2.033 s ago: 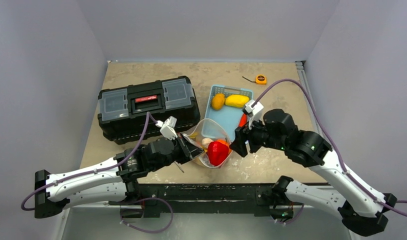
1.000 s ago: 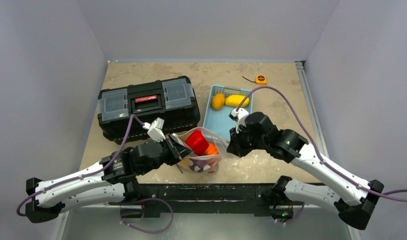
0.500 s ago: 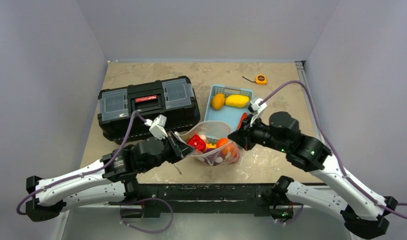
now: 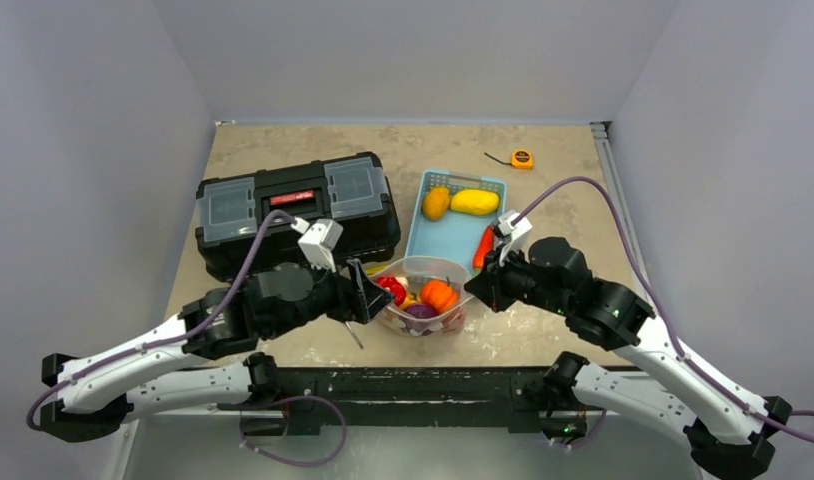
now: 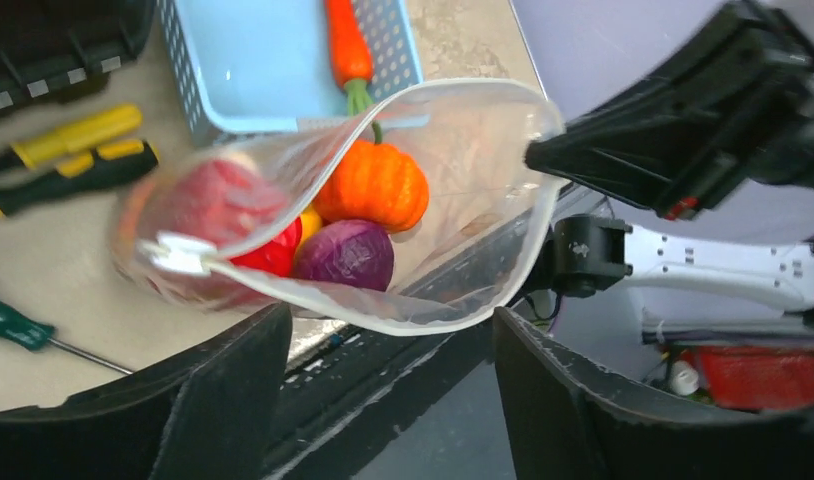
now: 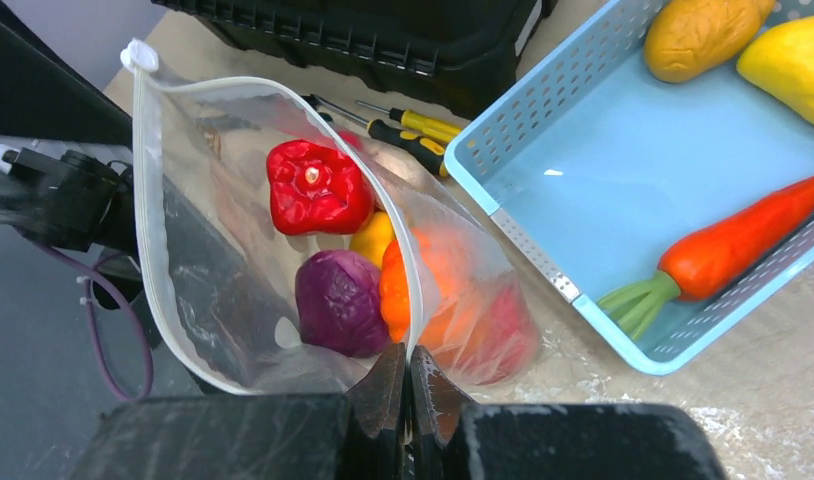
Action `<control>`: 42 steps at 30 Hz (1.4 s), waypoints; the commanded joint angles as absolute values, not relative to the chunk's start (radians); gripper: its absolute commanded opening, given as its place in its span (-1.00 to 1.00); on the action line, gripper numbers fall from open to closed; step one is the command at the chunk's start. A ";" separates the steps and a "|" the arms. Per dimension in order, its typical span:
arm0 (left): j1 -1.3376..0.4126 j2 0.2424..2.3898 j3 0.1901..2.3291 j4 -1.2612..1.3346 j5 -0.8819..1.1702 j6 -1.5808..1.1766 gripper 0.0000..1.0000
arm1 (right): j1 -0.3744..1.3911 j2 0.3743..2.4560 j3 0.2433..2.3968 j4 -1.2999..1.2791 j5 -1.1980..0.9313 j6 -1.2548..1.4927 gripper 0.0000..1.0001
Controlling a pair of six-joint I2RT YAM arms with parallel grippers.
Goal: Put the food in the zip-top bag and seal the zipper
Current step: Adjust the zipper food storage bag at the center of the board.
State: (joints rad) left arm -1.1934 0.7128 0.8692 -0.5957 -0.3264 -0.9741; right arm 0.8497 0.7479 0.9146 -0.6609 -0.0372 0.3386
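Observation:
The zip-top bag [image 4: 420, 296] stands on the table near the front edge with its mouth wide open. Food lies inside it: a red pepper [image 6: 316, 187], a purple cabbage [image 6: 340, 300], an orange pumpkin [image 5: 373, 185] and a yellow piece [image 6: 375, 238]. My right gripper [image 6: 408, 362] is shut on the bag's right rim, pinching the zipper [image 6: 148, 230] strip. My left gripper [image 5: 393, 400] is open just left of the bag; the rim hangs beyond its fingertips and is not touched. More food lies in the blue basket [image 4: 453, 238]: a carrot [image 4: 483, 247], a brown potato [image 4: 436, 203] and a yellow fruit [image 4: 474, 202].
A black toolbox [image 4: 293, 210] sits behind my left arm. Yellow-handled screwdrivers [image 5: 68, 135] lie between it and the bag, and a green-handled one [image 5: 3, 320] lies by the front edge. An orange tape measure [image 4: 522, 158] is at the back right.
My left gripper has opened and let go of the bag's left rim. The bag has sunk onto the table with its mouth rounder. The right gripper keeps its hold.

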 commanded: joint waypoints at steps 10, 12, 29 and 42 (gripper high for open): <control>-0.932 0.586 0.902 -0.745 0.064 -0.206 0.67 | 0.849 0.734 0.947 -0.678 0.070 0.386 -1.00; -0.925 0.526 0.837 -0.681 0.102 -0.141 0.78 | 0.848 0.738 0.951 -0.695 0.101 0.399 -1.00; -0.818 0.676 0.719 -0.454 0.190 0.065 1.00 | 0.848 0.740 0.991 -0.759 0.154 0.444 -1.00; -0.497 0.778 0.660 -0.190 0.951 -0.040 0.78 | 0.849 0.722 1.001 -0.787 0.184 0.447 -1.00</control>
State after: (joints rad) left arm -0.5186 0.7578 0.6739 -0.3161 0.7063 -0.0113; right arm 0.8497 0.7315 0.9501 -0.7826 0.1478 0.4393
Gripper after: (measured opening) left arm 0.917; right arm 0.005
